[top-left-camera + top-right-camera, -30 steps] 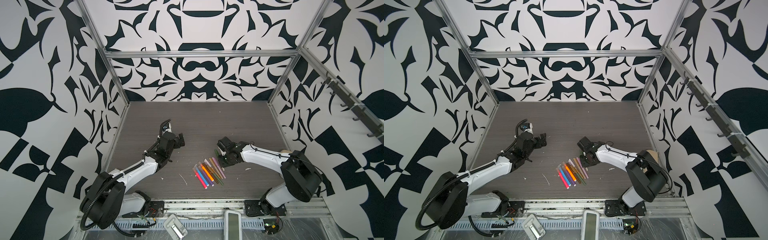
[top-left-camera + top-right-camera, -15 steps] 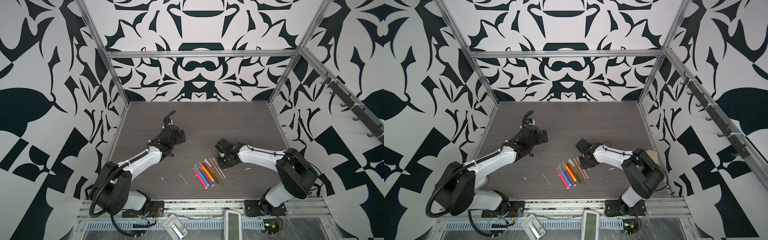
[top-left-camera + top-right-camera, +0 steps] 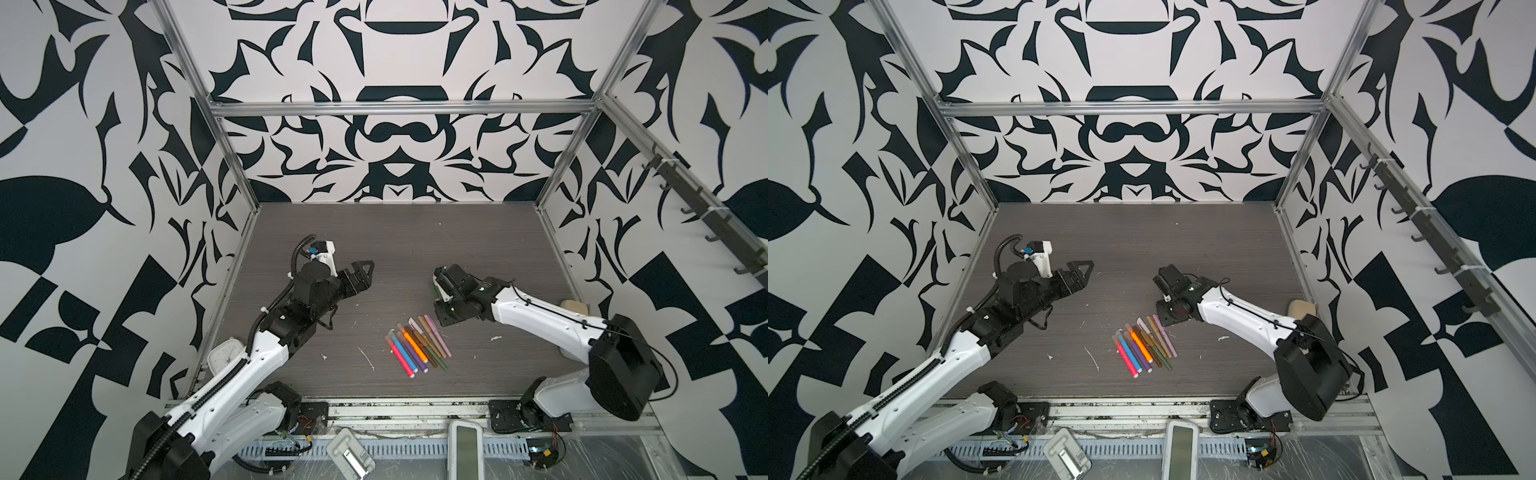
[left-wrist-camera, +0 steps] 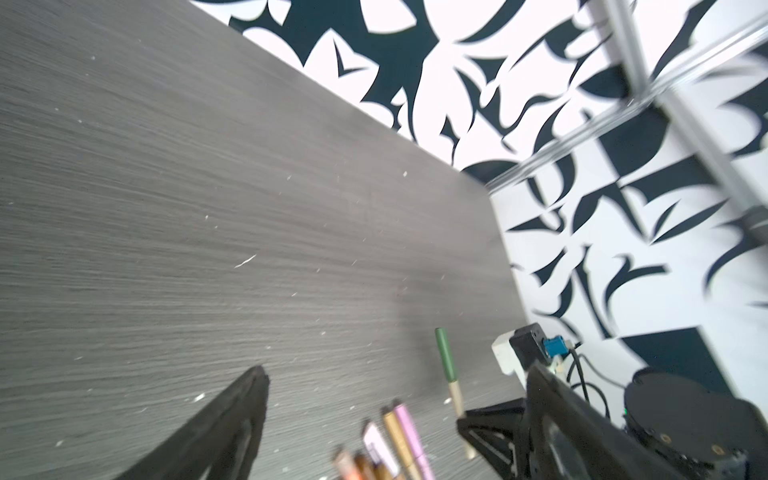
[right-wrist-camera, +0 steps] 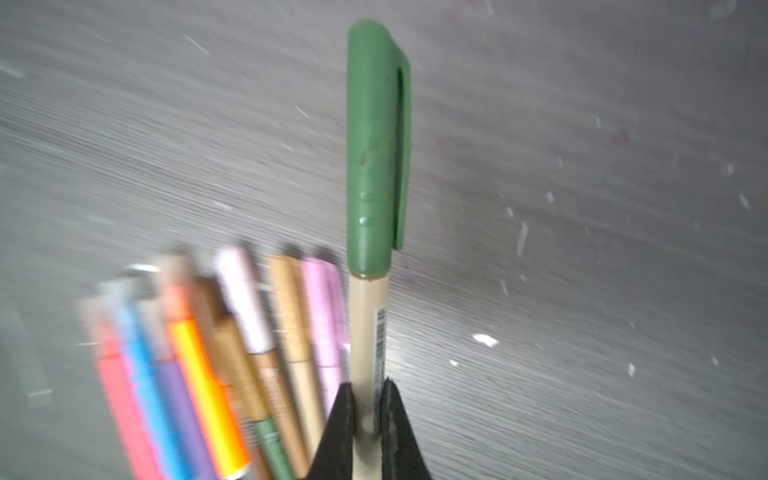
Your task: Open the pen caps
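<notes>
free: far half of table [image 3: 399,237] | obstacle: pens [image 3: 417,347] in row, front centre

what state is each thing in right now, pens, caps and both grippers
green-capped pen: held by its tan barrel
green cap: on the pen, not yet pulled
row of pens: lying side by side, caps seemingly on
right gripper: fingers shut on the green-capped pen
left gripper: fingers open, empty
</notes>
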`<state>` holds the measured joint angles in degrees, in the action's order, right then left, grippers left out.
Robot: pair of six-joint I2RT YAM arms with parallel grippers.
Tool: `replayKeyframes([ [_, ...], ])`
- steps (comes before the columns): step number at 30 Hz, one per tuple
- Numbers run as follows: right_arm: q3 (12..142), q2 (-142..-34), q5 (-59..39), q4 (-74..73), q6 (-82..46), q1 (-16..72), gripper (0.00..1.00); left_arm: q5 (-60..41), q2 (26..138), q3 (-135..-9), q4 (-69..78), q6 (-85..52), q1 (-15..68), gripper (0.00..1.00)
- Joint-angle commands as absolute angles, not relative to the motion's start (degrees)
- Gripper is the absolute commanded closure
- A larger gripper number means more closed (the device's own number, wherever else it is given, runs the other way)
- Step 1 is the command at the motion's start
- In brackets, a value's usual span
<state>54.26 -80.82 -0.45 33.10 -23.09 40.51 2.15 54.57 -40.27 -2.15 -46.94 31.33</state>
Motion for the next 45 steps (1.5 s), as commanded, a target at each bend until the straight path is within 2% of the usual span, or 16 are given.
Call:
replayKeyframes([
  [1, 56.25, -78.27, -10.89, 30.88, -25.69, 40.52, 1.0, -2.27, 59.68, -45.66, -11.58, -52.92, 29.75, 0.01],
  [4, 56.16, -77.02, -16.21, 27.28, -29.37, 40.61, 1.0, -8.83, 65.39, -51.56, -16.38, -51.8, 29.69, 0.01],
  [8, 56.94, -76.69, -20.98, 24.14, -32.76, 40.59, 1.0, -12.92, 67.9, -52.3, -13.35, -52.2, 31.02, 0.03],
  [11, 57.0, -76.16, -24.33, 21.73, -34.72, 40.61, 1.0, -14.8, 69.31, -52.17, -12.12, -52.44, 31.12, 0.16],
  [14, 56.79, -74.94, -25.73, 20.16, -36.08, 40.61, 1.0, -17.28, 69.87, -50.83, -8.53, -53.54, 31.45, 0.38],
  [16, 56.86, -74.43, -26.71, 19.42, -36.77, 40.61, 1.0, -18.37, 70.24, -50.25, -6.6, -54.58, 31.85, 0.45],
  [20, 57.12, -74.18, -28.58, 17.52, -38.43, 40.77, 1.0, -21.96, 72.55, -51.98, -5.14, -55.33, 33.14, 0.47],
  [23, 57.43, -74.1, -29.42, 16.69, -39.07, 41.12, 1.0, -21.96, 76.08, -53.37, -5.4, -54.78, 34.94, 0.47],
  [27, 57.92, -74.13, -29.97, 16.79, -39.35, 41.61, 1.0, -21.7, 77.96, -54.06, -5.89, -54.63, 36.16, 0.51],
  [33, 58.4, -74.26, -30.57, 17.55, -38.96, 43.13, 1.0, -21.59, 78.75, -54.87, -6.07, -54.6, 36.8, 0.48],
  [38, 59.13, -74.09, -29.19, 19.44, -37.73, 44.08, 1.0, -21.69, 79.44, -56.15, -7.49, -53.8, 36.83, 0.62],
  [45, 58.97, -73.16, -27.83, 20.56, -37.54, 44.22, 1.0, -21.9, 78.11, -56.31, -7.82, -52.42, 36.88, 0.92],
])
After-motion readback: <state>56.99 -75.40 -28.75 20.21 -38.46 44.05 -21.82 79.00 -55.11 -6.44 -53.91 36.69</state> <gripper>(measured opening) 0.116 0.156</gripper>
